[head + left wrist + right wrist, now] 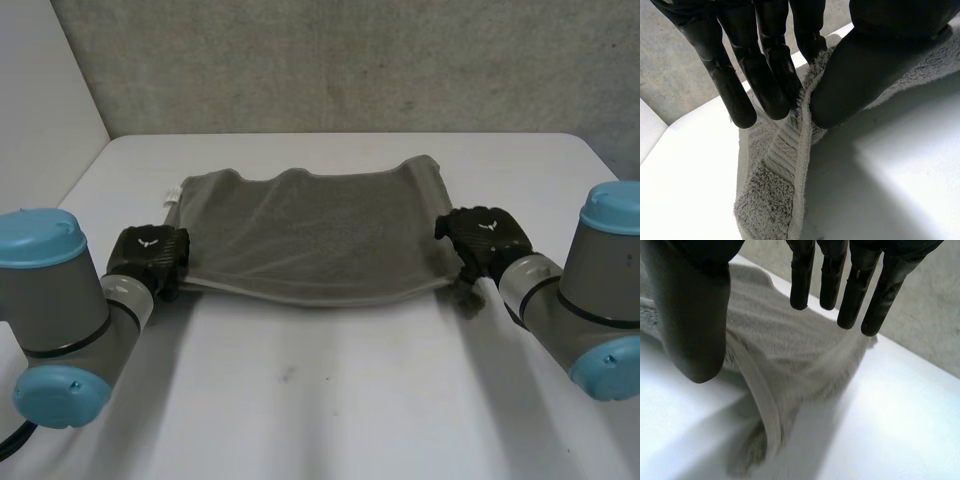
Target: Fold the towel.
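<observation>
A grey towel is stretched between my two hands, its near edge lifted off the white table and its far edge resting on it. My left hand is at the towel's near left corner. In the left wrist view the fingers and thumb pinch the hemmed edge of the towel. My right hand is at the near right corner. In the right wrist view its fingers are straight and stand apart from the thumb, and the towel sags below them, not pinched.
A grey wall runs behind the table's far edge. Bare table surface lies in front of the towel, between my two arms.
</observation>
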`<state>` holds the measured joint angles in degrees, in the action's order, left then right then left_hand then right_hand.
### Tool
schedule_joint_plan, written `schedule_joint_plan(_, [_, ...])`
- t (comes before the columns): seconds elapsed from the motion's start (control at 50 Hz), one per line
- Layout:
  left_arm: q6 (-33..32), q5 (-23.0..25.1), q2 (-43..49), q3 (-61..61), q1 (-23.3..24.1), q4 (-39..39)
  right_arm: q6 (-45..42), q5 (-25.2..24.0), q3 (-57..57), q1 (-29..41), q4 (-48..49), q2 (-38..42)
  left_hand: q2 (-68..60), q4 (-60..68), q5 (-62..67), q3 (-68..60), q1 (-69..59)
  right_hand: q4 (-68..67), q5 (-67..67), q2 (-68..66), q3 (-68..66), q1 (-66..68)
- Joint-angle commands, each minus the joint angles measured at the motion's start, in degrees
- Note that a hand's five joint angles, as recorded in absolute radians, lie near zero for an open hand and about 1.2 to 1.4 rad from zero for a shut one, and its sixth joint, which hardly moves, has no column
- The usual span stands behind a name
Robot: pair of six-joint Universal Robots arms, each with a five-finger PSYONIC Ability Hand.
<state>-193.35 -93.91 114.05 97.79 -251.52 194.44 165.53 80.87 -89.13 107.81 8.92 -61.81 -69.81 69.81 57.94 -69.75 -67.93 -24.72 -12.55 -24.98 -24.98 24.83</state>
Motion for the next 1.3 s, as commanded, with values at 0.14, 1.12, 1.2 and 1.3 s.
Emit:
schedule_joint_plan(0.14, [0.1, 0.0, -0.1, 0.0, 0.1, 0.1, 1.5, 2.6, -8.0, -2.3, 1.6, -3.3, -10.2, 10.2, 12.1, -10.2, -12.1, 9.9, 7.8, 10.2, 10.2, -10.0])
schedule_joint_plan(1.12, [-0.8, 0.7, 1.1, 3.1, -1.3, 1.0, -37.1, 5.0, -10.5, -5.8, 11.7, -2.7, 23.8, -23.8, -21.9, 23.7, 21.9, -55.3, -57.5, -55.0, -55.0, 55.2])
schedule_joint_plan(1.2, [-0.8, 1.3, 1.3, 3.0, -2.0, 1.0, -36.9, 6.2, -10.7, -5.8, 13.2, -2.6, 23.6, -23.6, -21.7, 23.5, 21.7, -55.3, -57.5, -55.0, -55.0, 55.2])
schedule_joint_plan(1.3, [-0.8, 3.6, 2.1, 3.0, -2.1, 1.1, -36.7, 6.2, -10.8, -5.9, 13.4, -2.7, 23.4, -23.4, -21.6, 23.4, 21.5, -55.3, -57.5, -55.0, -55.0, 55.2])
